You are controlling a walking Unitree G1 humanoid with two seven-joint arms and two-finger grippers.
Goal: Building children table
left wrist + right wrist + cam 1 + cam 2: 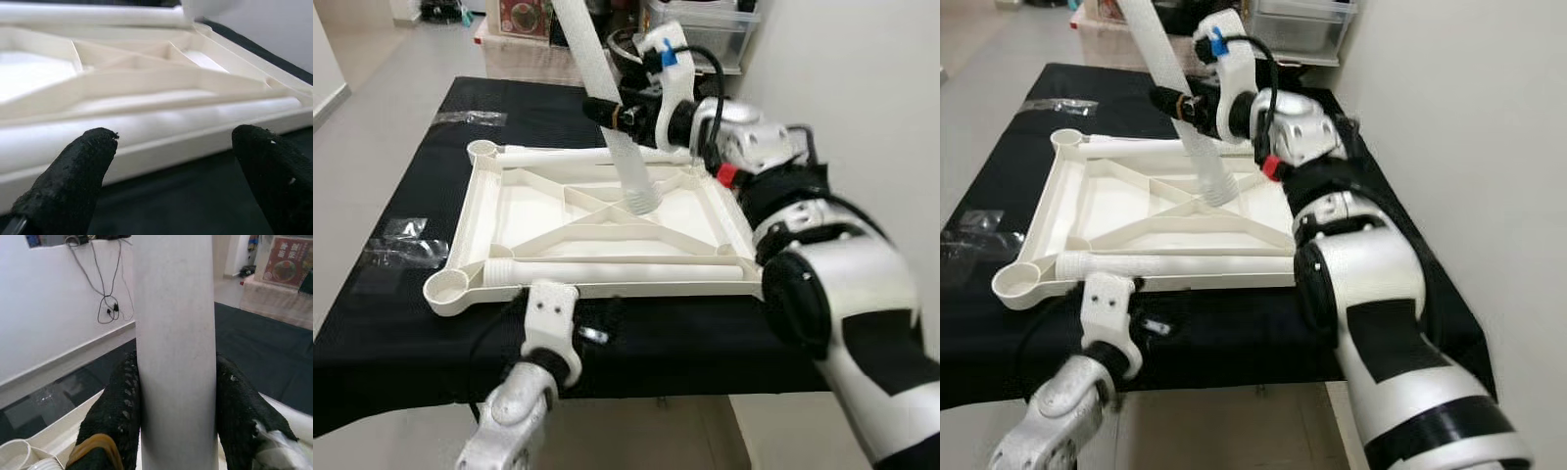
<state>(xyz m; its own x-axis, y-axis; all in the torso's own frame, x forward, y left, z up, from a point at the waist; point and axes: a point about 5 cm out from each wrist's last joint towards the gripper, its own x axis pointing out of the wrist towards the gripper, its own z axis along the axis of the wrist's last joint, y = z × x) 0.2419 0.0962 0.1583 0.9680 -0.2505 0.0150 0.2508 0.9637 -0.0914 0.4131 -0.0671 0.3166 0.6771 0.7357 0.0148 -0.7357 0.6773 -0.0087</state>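
A white ribbed plastic children's tabletop (519, 220) lies underside-up on a black-draped work table (391, 323), round leg sockets at its left corners. Above its centre, the right gripper (610, 111) is clamped around a long white plastic table leg (625, 157), whose axis runs steeply down to a threaded end hovering over the crossed ribs, with the sockets well off to the left. The left gripper (176, 161) is moving spread wide beside the near rim, the nearer arm to the front-left socket (448, 286).
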